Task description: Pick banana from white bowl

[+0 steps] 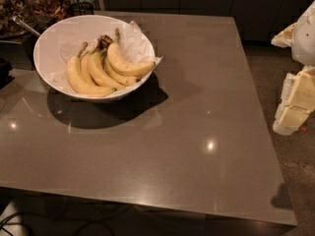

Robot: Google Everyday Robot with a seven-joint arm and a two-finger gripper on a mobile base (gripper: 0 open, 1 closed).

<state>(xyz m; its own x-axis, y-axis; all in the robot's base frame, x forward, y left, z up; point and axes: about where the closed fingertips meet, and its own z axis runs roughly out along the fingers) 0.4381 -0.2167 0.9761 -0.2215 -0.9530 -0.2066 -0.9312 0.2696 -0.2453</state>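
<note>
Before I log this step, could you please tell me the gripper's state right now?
Gripper: at the right edge, beside the table, far from the white bowl; fully open.

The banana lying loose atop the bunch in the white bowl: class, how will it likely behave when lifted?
The banana looks plump and firm, so probably lifts stiffly. Its smooth curved skin may slip or pivot. Resting on the bunch in the white bowl, it could rock. The gripper sits far right, beyond the table.
</note>
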